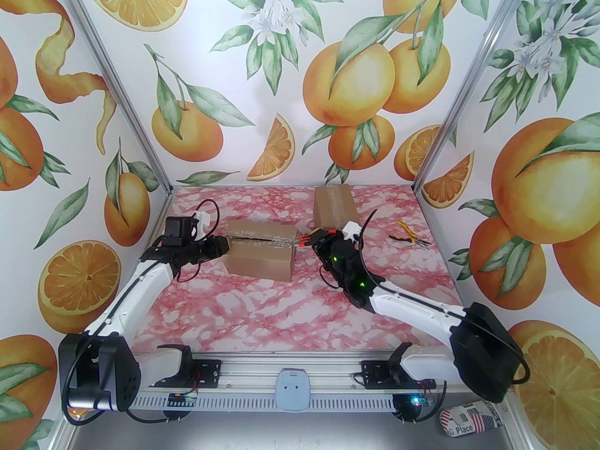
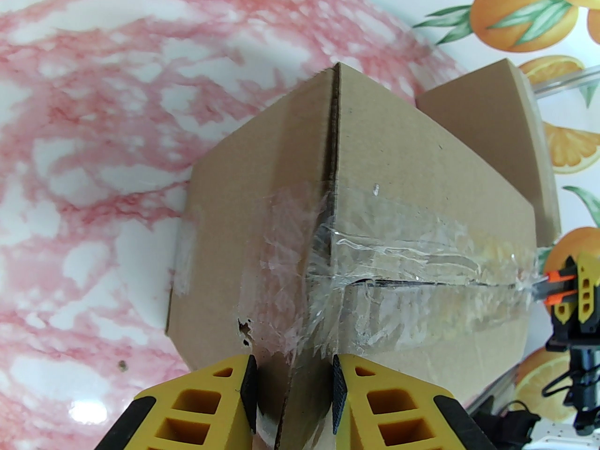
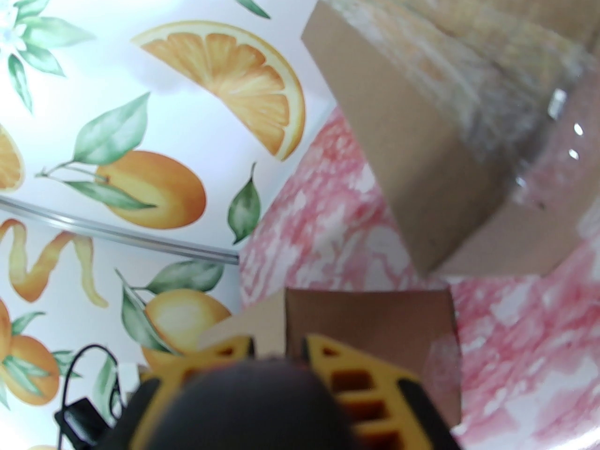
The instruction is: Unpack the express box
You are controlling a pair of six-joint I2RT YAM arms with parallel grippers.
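The express box (image 1: 260,251) is a brown carton with wrinkled clear tape along its top seam (image 2: 422,270), and it lies mid-table. My left gripper (image 1: 226,244) is at the box's left end. In the left wrist view my left gripper (image 2: 293,378) has its yellow fingers (image 2: 225,392) pressed on either side of the box's near corner. My right gripper (image 1: 313,239) is shut on a knife (image 1: 300,241) with orange tabs. The blade tip sits at the right end of the seam, where the right gripper (image 2: 569,286) also shows. The knife's dark handle blurs the right gripper (image 3: 279,345), with the box's end (image 3: 370,317) just beyond.
A second taped carton (image 1: 333,204) stands at the back, close behind the right gripper. It also appears behind the express box (image 2: 492,124) and at the upper right (image 3: 422,110). Yellow-handled pliers (image 1: 410,237) lie at the right. Printed walls close in the pink marble table (image 1: 281,307).
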